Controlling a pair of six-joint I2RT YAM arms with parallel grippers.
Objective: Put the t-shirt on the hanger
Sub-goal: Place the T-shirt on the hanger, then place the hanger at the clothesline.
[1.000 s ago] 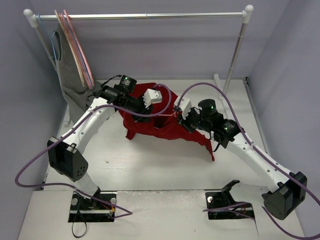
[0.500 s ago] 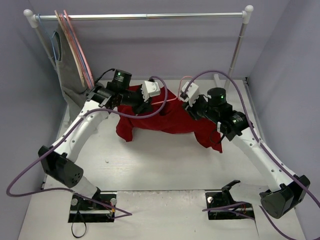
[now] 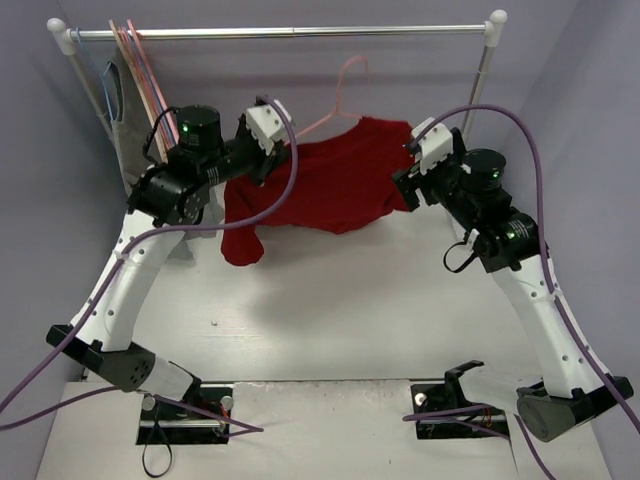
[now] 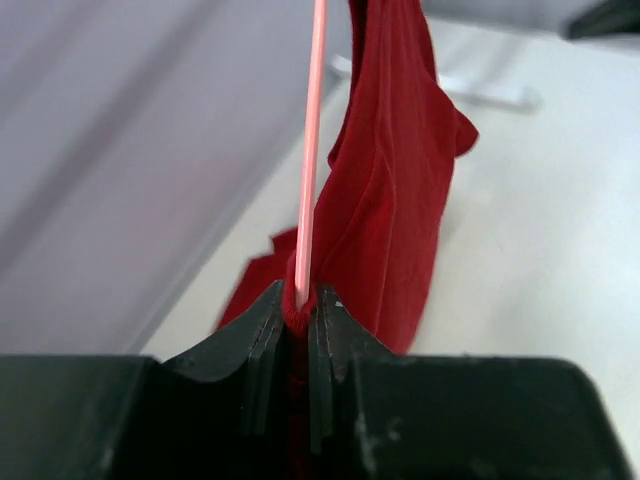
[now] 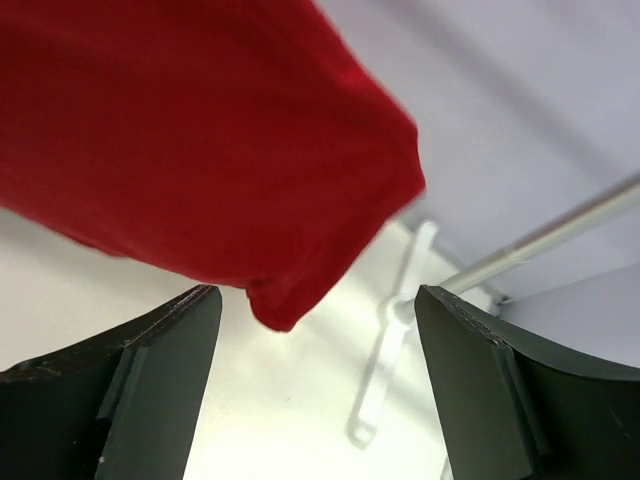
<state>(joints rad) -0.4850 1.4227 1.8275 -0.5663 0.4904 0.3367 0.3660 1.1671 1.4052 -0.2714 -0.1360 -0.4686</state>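
Landmark: the white-posted metal clothes rail (image 3: 300, 32) spanning the back of the room.
Room: pale lilac walls (image 3: 250, 80) close in behind the rail and on both sides.
Surface: a white table (image 3: 330, 320) lies under and in front of the rail; the rail's white foot (image 5: 385, 350) rests on it.
My left gripper (image 4: 300, 305): clenched, below the rail's left half. Red cloth and the pink wire are pinched together between my fingers.
My right gripper (image 5: 315, 300): fingers spread wide and grasping nothing, below the rail's right half, just beside the shirt's sleeve edge.
Deep-red cloth t-shirt (image 3: 330, 185): hangs under the rail's middle stretch, spread between my two grippers. One sleeve droops low on the left; I cannot tell whether it touches the table.
Thin pale-pink wire hanger (image 4: 312, 150): inside the t-shirt, with its hook rising out of the neck toward the rail, apart from it.
Rail's left end: a bunch of spare hangers (image 3: 150, 90) and a grey garment (image 3: 135, 170) hang there.
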